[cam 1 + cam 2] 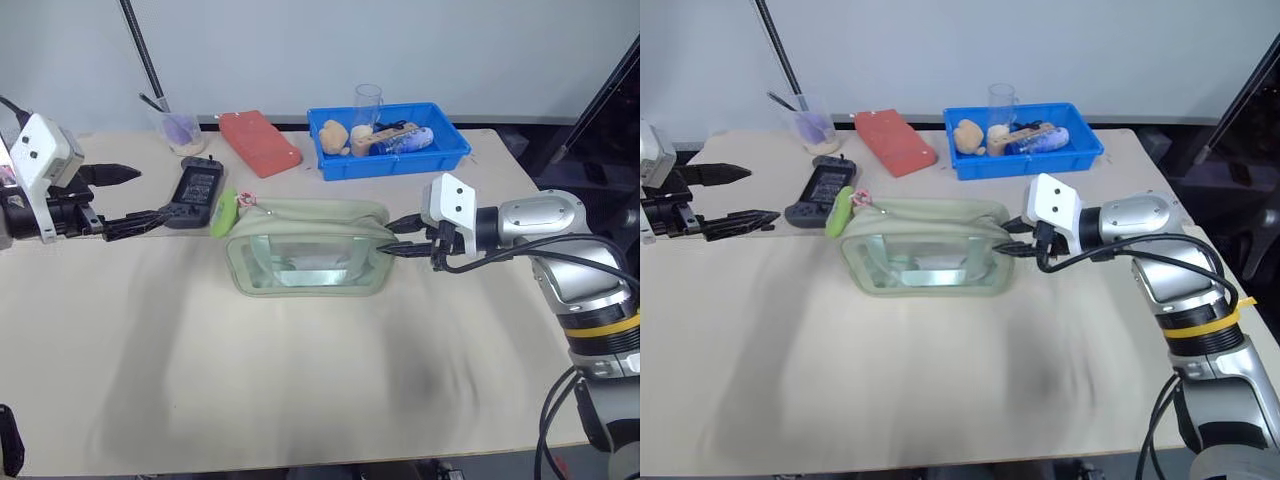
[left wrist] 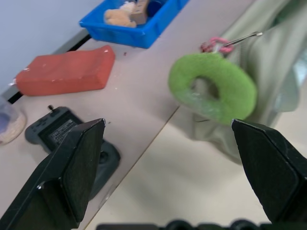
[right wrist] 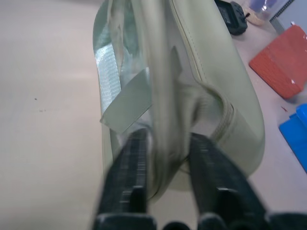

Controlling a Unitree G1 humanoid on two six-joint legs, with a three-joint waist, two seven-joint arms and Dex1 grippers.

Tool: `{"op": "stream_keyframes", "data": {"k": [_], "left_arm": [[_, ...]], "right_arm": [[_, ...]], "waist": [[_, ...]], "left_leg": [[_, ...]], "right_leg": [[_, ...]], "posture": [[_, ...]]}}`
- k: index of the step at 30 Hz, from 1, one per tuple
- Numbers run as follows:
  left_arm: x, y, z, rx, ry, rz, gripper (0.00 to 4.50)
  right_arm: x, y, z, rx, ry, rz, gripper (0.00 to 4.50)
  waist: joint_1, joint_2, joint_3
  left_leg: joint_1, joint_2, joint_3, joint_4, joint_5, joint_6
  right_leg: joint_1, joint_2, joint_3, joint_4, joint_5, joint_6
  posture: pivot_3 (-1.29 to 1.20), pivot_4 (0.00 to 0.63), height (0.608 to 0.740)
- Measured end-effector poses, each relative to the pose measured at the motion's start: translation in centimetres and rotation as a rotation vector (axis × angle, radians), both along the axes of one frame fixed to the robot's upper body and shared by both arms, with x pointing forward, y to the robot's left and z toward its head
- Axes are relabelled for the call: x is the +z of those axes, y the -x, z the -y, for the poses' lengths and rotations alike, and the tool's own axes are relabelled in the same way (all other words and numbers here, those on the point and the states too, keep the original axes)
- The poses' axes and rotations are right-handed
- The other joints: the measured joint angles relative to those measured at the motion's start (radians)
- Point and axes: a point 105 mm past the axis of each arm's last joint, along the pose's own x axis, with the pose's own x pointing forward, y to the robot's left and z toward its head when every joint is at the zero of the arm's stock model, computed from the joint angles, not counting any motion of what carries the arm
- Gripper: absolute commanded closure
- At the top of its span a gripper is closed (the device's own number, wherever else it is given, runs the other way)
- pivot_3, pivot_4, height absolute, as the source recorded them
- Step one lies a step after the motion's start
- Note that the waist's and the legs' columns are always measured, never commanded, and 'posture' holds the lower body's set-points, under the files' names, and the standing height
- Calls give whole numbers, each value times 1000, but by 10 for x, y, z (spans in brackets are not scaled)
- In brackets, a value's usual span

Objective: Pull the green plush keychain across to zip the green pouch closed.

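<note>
Fabric of the green pouch [image 1: 306,260] sits pinched between the two fingers [image 3: 128,167] of our right gripper [image 1: 392,238], which has clamped onto the pouch's right end, as the right wrist view makes plain. We see the pouch lying near the middle of the beige table [image 1: 300,390], its clear window facing us and its zipper running along the top. At its left end the green plush keychain [image 1: 224,212] hangs off the zipper pull by a short pink link, resting on the table just beside the pouch. Our left gripper [image 1: 125,200] hovers well to the left of the keychain, its fingers [image 2: 72,167] spread wide apart and holding nothing; in the left wrist view the keychain shows between them but farther off. Near that gripper lies a black device [image 1: 195,190]. Behind the pouch we note a red flat case [image 1: 260,142], a blue tray [image 1: 440,155] with small items, and a clear cup [image 1: 178,128].
</note>
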Motion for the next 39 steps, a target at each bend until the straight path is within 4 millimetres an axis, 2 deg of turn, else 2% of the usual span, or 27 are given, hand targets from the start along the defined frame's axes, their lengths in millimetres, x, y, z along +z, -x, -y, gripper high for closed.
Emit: {"op": "stream_keyframes", "data": {"k": [6, 9, 12, 18, 25, 28, 32, 35, 36, 39], "left_arm": [[-13, -13, 8, -3, 81, -9, 0], [-18, -28, 9, 43, 198, -18, 0], [-27, -35, 12, 67, 290, -76, 0], [-45, -39, 29, 46, 434, -206, 0], [-50, -36, 42, 20, 435, -234, 0], [-57, -36, 49, 9, 455, -255, 786], [-58, -34, 59, -25, 465, -262, 2697], [-56, -33, 61, -31, 473, -259, 4113], [-55, -33, 60, -26, 475, -258, 4462], [-54, -34, 58, -15, 484, -255, 4462]], "right_arm": [[-2, 4, 0, 37, 30, 22, 4477], [-6, 6, 1, 47, 34, 18, 4477], [-5, 8, 0, 56, 36, 26, 4477], [-5, 9, 0, 57, 39, 30, 4477], [-5, 9, 0, 57, 42, 34, 4477], [-5, 9, -1, 58, 44, 36, 4500], [-4, 9, -1, 58, 44, 36, 4500], [-4, 9, -1, 58, 44, 37, 4500], [-4, 9, -1, 57, 43, 37, 4500], [-4, 9, -1, 56, 44, 38, 4500]], "waist": [[1, 0, 0], [1, 0, 0], [-2, 0, 0], [-2, 0, 0], [-2, 0, 0], [-1, 0, 0], [-1, 0, 0], [-1, 0, 0], [-1, 0, 0], [-1, 0, 0]], "left_leg": [[0, 0, 0, 0, 0, 0], [1, 0, 0, 0, 0, 0], [0, 0, 0, 0, 0, 0], [0, 0, -1, 0, 0, 0], [0, -1, -1, 0, 0, 0], [0, -1, -1, 0, 0, 0], [0, -1, -1, 0, 0, 0], [1, -1, -1, 0, 0, 0], [0, -1, -1, 0, 0, 0], [0, -1, -1, 0, 0, 0]], "right_leg": [[0, 0, 0, 0, 0, 0], [0, 0, 0, 1, 0, 0], [0, 0, 0, 1, 0, 0], [0, 0, 0, 1, 0, 0], [1, 0, 0, 1, 0, 0], [1, 0, 0, 1, 0, 0], [1, 0, 0, 1, 0, 0], [1, 0, 0, 0, 0, 0], [1, 0, 0, 0, 0, 0], [1, 0, 0, 0, 0, 0]], "posture": [[0, 150, 740], [0, 150, 740], [0, 150, 740], [0, 150, 740], [0, 150, 740], [0, 150, 740], [0, 150, 740], [0, 150, 740], [0, 150, 740], [0, 150, 740]]}}
